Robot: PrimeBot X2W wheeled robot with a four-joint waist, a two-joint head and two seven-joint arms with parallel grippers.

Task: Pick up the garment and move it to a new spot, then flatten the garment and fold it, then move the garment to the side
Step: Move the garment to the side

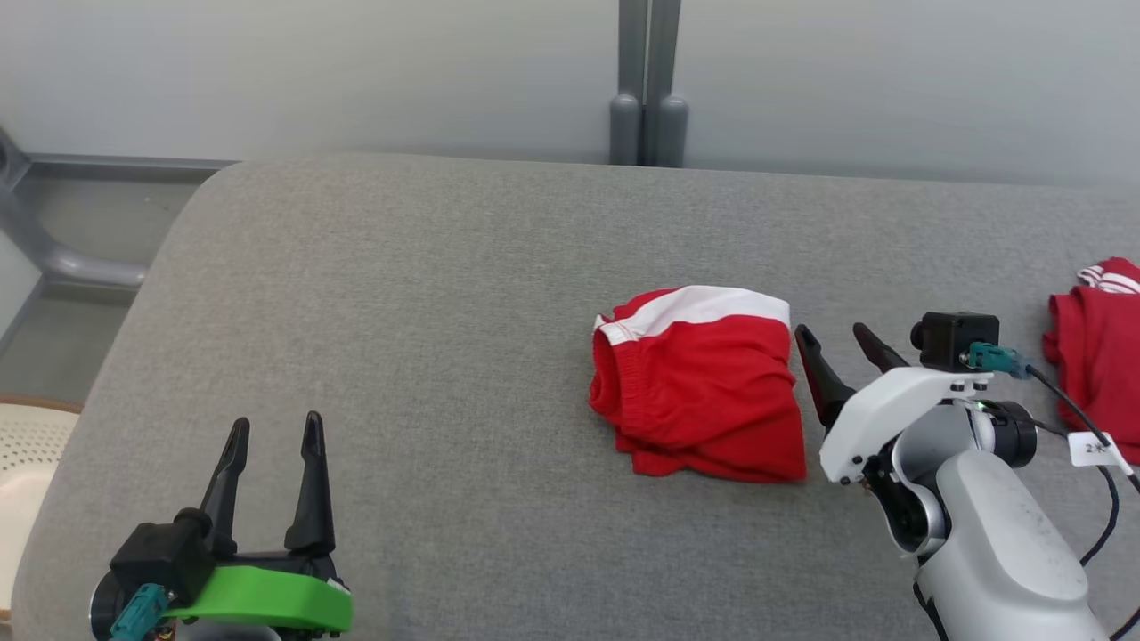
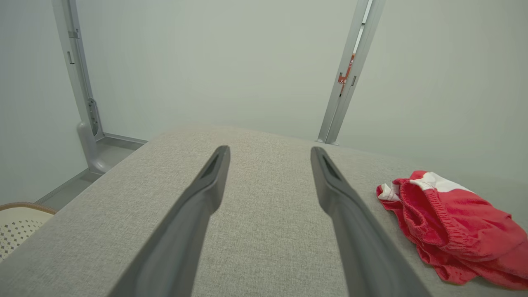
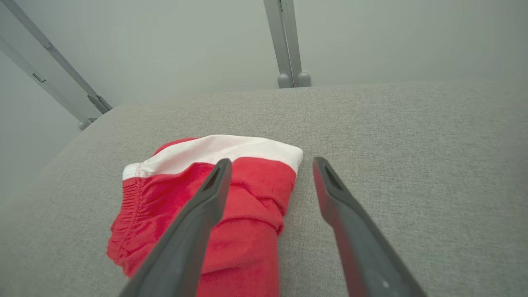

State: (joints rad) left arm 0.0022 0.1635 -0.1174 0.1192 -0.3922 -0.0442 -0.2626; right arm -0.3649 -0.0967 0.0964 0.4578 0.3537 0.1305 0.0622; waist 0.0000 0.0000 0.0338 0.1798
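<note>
The grey cushioned top [image 1: 401, 267] carries the layered red garment [image 1: 699, 392] toward 3 o'clock of centre. At the garment's 3 o'clock, the right gripper [image 1: 831, 331] is spread wide and empty. At 7 o'clock the left gripper [image 1: 276, 420] is likewise wide and empty. Pinching only the top layer would likely pull the layers apart.

Grey fabric pad [image 1: 401, 294] lies under & ahead of L gripper [image 1: 274, 425] and R gripper [image 1: 830, 331]; its rounded corner is far ahead-left of L gripper. Pale grey-green wall [image 1: 356, 71] rises past pad's far edge, plain. Twin grey posts [image 1: 647, 80] stand vs wall, far ahead & a bit left of R gripper. Grey rail [image 1: 62, 263] w/ curved foot sits ahead-left of L gripper, w/ grey floor [image 1: 44, 347] by it. Cream perforated basket [image 1: 27, 445], brown rim, is left of L gripper, off pad. Light soft, even.
</note>
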